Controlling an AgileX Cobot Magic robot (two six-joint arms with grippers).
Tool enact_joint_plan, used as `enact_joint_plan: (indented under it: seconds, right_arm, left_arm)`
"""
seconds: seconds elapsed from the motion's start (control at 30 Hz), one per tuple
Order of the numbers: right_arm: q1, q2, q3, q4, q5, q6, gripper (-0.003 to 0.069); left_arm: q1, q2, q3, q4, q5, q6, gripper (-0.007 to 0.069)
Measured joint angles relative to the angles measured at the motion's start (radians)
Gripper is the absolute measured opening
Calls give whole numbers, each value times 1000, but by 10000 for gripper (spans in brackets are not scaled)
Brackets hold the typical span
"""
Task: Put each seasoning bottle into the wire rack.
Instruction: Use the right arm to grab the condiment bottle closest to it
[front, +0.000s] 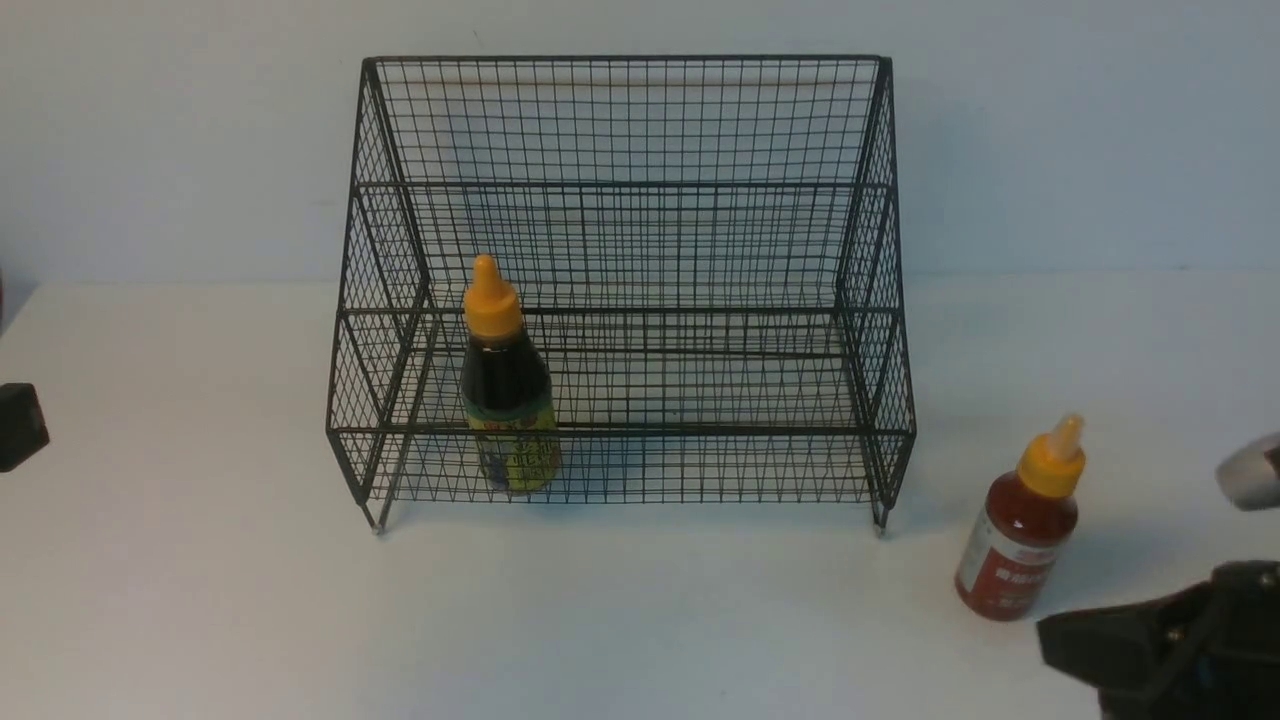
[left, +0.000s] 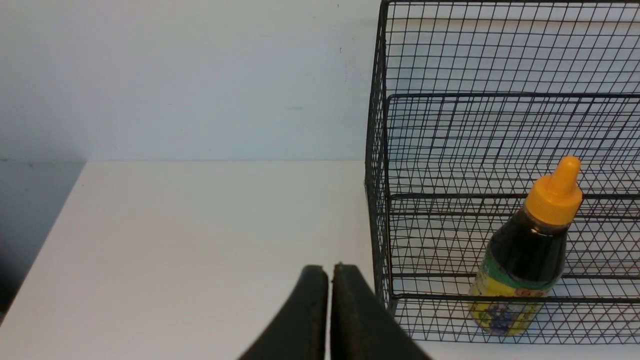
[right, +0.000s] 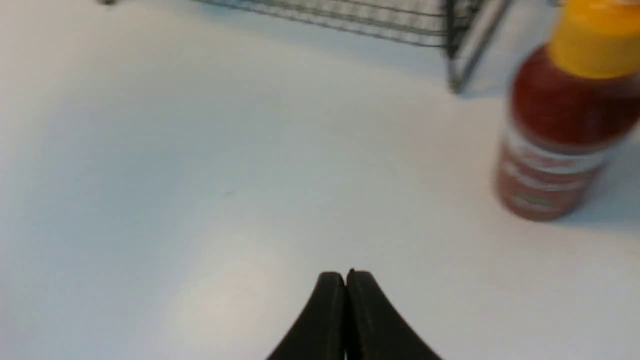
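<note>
The black wire rack (front: 620, 130) stands at the middle back of the white table. A dark-sauce seasoning bottle (front: 508, 395) with an orange-yellow cap stands upright on its lower tier, toward the left; the left wrist view shows this bottle (left: 527, 250) behind the rack's mesh (left: 380, 150). The red-sauce seasoning bottle (front: 1020, 540) stands upright on the table, right of the rack and outside it. My right gripper (right: 345, 274) is shut and empty, over bare table short of the red bottle (right: 560, 135). My left gripper (left: 329, 269) is shut and empty, left of the rack.
A pale wall runs behind the table. The table's left edge (left: 47, 240) shows in the left wrist view. A rack foot (right: 462, 70) stands close to the red bottle. Part of the right arm (front: 1170, 640) fills the front view's lower right corner.
</note>
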Motion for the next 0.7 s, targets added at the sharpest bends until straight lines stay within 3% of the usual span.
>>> enact_joint_plan:
  seconds: [0.2,0.4,0.5,0.7]
  right_arm:
    - [0,-75,0,-204,-219,207,-11]
    - [0,-131,0,-201,-482,219,-11]
    - [2,-129,0,-198,-525,219,-10]
    - [123,-31,0,-196,-572,189,8]
  left_arm:
    - [0,0,0,0,0,1,-5]
    - [0,0,0,0,-8,3,-5]
    - [0,0,0,0,-11,4,-5]
    - [0,0,2,0,-11,9,-5]
